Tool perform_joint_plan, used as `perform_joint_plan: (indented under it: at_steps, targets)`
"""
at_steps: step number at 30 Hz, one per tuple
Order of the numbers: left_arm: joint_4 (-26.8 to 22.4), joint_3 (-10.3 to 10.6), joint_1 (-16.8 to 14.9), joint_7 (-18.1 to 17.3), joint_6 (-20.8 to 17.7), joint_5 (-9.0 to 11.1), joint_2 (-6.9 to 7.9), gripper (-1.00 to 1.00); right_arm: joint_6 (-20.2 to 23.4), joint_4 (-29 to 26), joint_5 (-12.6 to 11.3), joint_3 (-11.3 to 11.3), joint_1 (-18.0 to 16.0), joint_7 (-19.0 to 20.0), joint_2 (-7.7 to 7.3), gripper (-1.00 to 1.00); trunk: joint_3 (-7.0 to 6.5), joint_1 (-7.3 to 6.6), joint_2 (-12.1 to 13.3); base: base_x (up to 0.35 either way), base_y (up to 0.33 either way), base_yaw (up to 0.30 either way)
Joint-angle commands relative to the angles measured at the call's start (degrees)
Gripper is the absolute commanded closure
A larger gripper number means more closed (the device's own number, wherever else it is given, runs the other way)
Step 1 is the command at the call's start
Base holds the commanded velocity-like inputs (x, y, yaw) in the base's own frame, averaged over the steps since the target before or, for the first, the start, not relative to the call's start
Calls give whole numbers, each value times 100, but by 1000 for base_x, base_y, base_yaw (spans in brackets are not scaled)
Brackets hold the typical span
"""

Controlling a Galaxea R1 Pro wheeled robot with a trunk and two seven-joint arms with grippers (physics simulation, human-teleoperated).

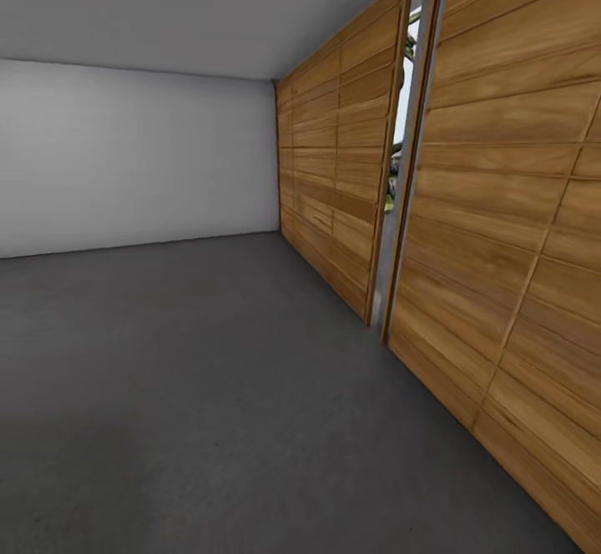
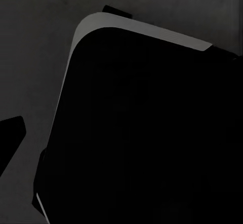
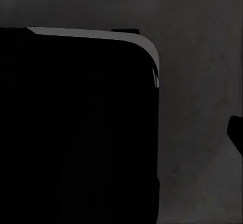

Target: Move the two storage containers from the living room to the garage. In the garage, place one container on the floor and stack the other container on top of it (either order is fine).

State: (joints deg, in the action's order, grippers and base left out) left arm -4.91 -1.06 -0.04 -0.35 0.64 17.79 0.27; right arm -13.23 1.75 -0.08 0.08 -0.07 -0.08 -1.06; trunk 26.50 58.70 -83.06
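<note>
Head view — garage (image 1: 138, 153), mottled dark floor (image 1: 209, 387)

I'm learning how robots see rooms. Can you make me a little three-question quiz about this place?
1. True or false: the floor is dark grey.
2. What is the big door on the right made of? A) wood planks B) glass C) brick
3. Fill in: through the narrow gap in the door you can glimpse the ____.

Key: 1 true. 2 A. 3 outdoors, with daylight and a bit of green. The far wall is plain pale grey.
</note>
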Motion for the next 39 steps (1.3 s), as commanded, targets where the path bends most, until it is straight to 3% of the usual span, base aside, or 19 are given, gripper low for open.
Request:
perform_joint_plan:
  at_steps: [1, 14, 25, 39]
  targets:
    - [-2, -8, 0, -6, 7, 23, 0, -100, -30, 9, -1, 1, -2, -1, 0, -100, 4, 3, -2, 251, -145, 268]
    - [-2, -8, 1, -1, 7, 23, 8, -100, -27, 9, -1, 1, -2, -1, -8, -100, 4, 3, -2, 287, -157, 263]
    - [-5, -8, 0, -1, 7, 23, 8, -100, -28, 9, 13, 9, -2, -1, 7, -100, 4, 3, -2, 299, -152, 80]
    - [-7, -8, 2, 25, 7, 23, 0, -100, -30, 9, 16, 10, -2, -1, 1, -100, 4, 3, -2, 245, -117, 261]
